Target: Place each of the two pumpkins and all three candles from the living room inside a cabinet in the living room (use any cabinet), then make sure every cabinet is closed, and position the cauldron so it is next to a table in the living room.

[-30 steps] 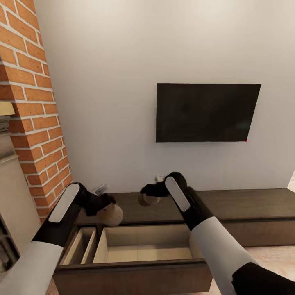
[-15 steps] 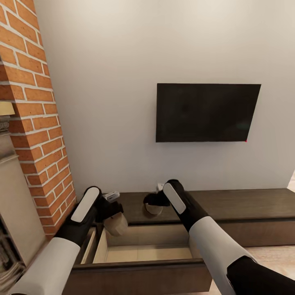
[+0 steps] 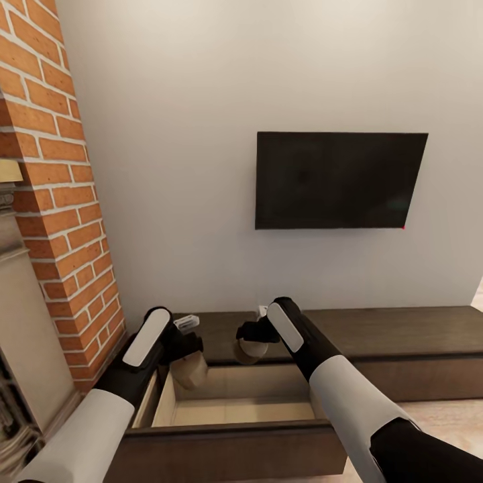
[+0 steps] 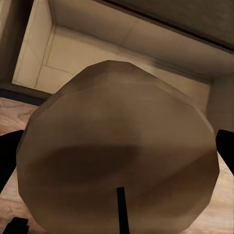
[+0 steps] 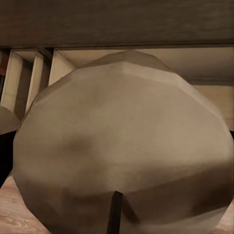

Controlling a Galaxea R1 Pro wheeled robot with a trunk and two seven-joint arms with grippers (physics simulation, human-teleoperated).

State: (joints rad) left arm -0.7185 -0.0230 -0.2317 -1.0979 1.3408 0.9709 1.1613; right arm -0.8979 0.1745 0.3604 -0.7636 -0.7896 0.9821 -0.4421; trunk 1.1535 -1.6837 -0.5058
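Close up, the cream-beige cylindrical candle [image 4: 117, 151] hides most of the left gripper's black fingers [image 4: 225, 153]. Its twin [image 5: 122, 146] hides most of the right gripper's. The long dark-brown wood cabinet [image 3: 402, 335] runs off the head view's right edge.

I count two candles, one [image 3: 190, 369] in my left claw [image 3: 186, 350] and one [image 3: 249, 349] in my right claw [image 3: 253, 333], one open drawer [image 3: 235, 402], one television [image 3: 339, 181].

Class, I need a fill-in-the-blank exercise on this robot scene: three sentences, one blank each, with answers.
1. Each gripper, left and right, holds a cream ____.
2. The cabinet's drawer below them stands ____.
3. The black television hangs on the ____.

Missing words: candle; open; wall
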